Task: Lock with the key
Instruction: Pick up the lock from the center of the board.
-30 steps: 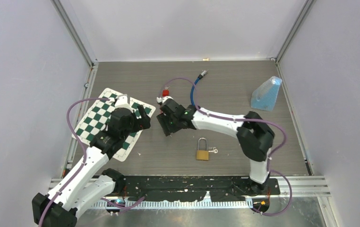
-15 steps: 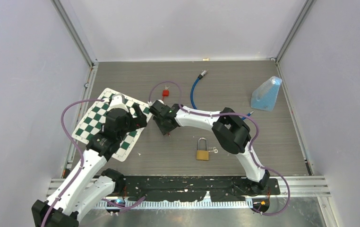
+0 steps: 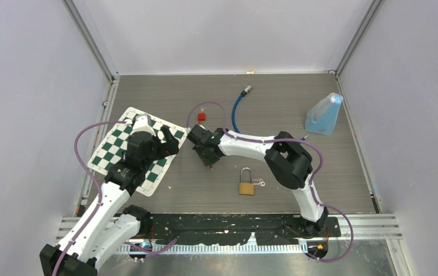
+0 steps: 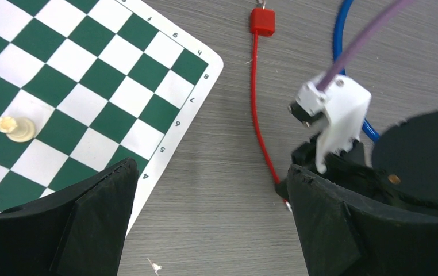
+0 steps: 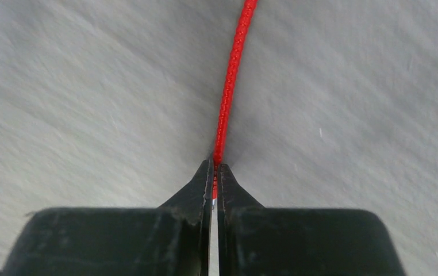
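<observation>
From above, we see our right gripper [image 3: 207,156] has dropped to the table and just shut on the red cable [image 3: 201,117]. The padlock and the key [image 3: 258,184] beside it lie untouched, so locking has not begun. White walls [image 3: 222,34] enclose the grey table [image 3: 297,92].

Left wrist: our left gripper [image 4: 214,172] gapes empty, well left of the padlock.

Right wrist: the jaws are pinched tight on the cable.

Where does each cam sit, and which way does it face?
Top external: fixed above and behind the bases, looking down on the table; left arm and right arm show.
Left wrist: on the left arm, looking down at the chessboard corner and red cable; its open left claw frames the bottom.
Right wrist: low over the table, looking along the red cable; right claw shut on it.
Shared: both wrist views show the red cable.
</observation>
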`<state>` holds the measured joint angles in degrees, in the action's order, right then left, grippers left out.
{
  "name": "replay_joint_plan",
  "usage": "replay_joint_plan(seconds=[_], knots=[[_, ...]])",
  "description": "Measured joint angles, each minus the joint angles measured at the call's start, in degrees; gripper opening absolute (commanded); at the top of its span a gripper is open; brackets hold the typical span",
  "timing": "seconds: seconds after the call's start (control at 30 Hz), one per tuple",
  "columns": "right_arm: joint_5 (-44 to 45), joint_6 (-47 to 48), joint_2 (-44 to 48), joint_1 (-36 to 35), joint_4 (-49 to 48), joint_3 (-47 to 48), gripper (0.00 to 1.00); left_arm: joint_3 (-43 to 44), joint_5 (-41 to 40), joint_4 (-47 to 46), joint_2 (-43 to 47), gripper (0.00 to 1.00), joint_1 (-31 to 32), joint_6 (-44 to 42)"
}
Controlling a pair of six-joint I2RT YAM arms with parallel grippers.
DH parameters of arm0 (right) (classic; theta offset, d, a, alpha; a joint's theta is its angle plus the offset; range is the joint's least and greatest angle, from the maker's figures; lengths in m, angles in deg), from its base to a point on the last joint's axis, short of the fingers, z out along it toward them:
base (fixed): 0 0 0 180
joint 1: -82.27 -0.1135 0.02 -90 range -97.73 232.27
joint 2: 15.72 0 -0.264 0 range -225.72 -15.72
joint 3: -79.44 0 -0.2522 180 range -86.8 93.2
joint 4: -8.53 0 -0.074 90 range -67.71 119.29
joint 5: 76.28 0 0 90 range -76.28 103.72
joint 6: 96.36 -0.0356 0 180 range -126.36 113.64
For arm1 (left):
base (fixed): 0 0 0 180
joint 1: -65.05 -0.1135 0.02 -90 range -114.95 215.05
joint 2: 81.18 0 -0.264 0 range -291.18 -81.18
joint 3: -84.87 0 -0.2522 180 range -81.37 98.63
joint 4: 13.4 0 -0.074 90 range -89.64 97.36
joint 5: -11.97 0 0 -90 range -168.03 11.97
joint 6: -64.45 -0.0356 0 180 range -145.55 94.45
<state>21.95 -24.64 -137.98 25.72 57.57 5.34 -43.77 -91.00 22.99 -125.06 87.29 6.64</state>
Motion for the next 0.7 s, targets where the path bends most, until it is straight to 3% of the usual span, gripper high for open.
replay_joint_plan(seconds=[0.33,0.53,0.57,0.67,0.7], knots=[[-7.9,3.2,20.3,0.1,0.7,-21.0,0.05,-0.2,8.4,-7.1,-8.8,0.96,-2.8,0.4],[-11.7,3.3,24.0,0.7,-0.1,-24.3,0.07,0.4,14.2,-10.5,-15.2,0.94,-5.6,1.1],[-11.8,3.3,23.6,1.0,-0.2,-23.9,0.13,0.5,14.7,-11.1,-15.5,0.94,-6.0,1.5],[-11.7,2.3,20.9,2.5,-0.1,-19.8,0.51,1.3,15.2,-12.3,-15.5,0.94,-6.6,2.0],[-11.5,2.0,19.4,3.2,-0.2,-17.7,0.56,1.7,15.3,-12.6,-15.5,0.94,-6.8,2.1]])
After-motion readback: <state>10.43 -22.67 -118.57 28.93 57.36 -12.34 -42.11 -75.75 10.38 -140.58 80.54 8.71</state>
